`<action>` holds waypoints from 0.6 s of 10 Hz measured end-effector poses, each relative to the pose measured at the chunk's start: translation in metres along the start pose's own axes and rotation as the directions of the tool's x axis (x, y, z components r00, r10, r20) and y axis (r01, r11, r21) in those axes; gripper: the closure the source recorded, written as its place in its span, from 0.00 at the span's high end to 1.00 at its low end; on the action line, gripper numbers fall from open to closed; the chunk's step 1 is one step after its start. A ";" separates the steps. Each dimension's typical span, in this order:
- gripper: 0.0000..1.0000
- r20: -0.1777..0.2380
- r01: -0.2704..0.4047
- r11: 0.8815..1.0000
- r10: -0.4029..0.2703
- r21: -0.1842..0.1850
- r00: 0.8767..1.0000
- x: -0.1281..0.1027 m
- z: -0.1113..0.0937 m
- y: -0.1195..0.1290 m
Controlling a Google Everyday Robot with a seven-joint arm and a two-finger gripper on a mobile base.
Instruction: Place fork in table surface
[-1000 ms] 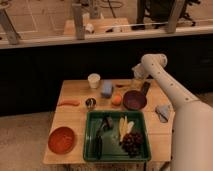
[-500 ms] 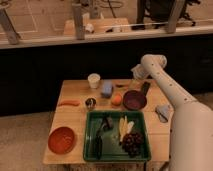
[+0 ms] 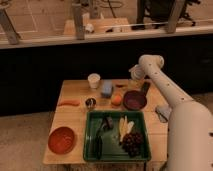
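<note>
Behind purple bowl (image 3: pixel 134 101): hand (image 3: pixel 145 88), apparently spread wide.

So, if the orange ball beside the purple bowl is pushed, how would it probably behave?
The orange ball looks round, so it would likely roll, perhaps against the purple bowl at its side. It seems small, so probably light. The gripper hangs over the bowl's far rim, not touching the ball.

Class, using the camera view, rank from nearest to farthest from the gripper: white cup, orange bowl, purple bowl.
The gripper hangs over the table, far right side.
1. Purple bowl, just beside it.
2. White cup, back left.
3. Orange bowl, front left corner.
</note>
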 end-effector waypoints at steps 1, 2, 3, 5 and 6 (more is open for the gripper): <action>0.80 -0.001 -0.003 1.000 0.003 -0.005 1.000 -0.001 0.003 0.002; 0.80 -0.003 -0.005 1.000 0.005 -0.009 1.000 -0.001 0.006 0.003; 0.80 -0.004 -0.007 1.000 0.007 -0.015 1.000 -0.002 0.009 0.005; 0.80 -0.003 -0.011 1.000 0.011 -0.022 1.000 -0.003 0.016 0.009; 0.80 -0.005 -0.009 1.000 0.008 -0.028 1.000 -0.004 0.021 0.011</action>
